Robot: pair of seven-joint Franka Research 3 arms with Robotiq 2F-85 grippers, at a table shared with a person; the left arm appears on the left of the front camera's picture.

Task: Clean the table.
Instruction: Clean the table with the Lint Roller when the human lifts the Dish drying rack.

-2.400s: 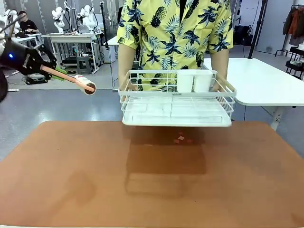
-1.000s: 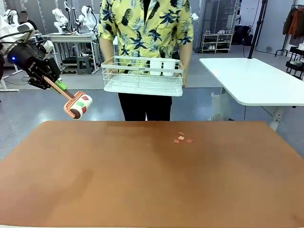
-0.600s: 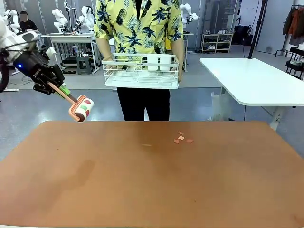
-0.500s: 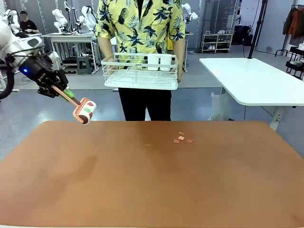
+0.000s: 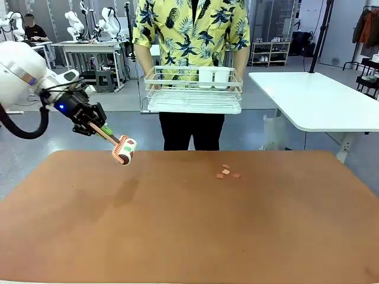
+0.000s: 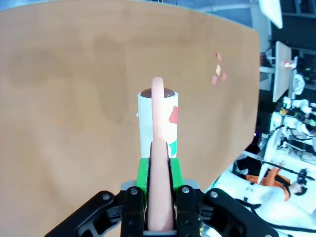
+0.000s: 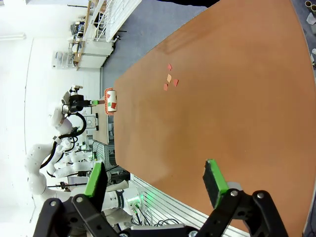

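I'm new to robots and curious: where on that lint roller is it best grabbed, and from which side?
On the lint roller, grip the straight pink handle from its free end, in line with it. The roll probably needs to turn freely, so leave it unpinched. The left gripper is shut on the handle just so.

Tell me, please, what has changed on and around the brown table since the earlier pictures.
The left tool, shut on the pink-handled lint roller, came right and down, over the far left part of the reddish-brown table. The person carried the white wire rack up and away from the table. The small pink scraps stayed in place.
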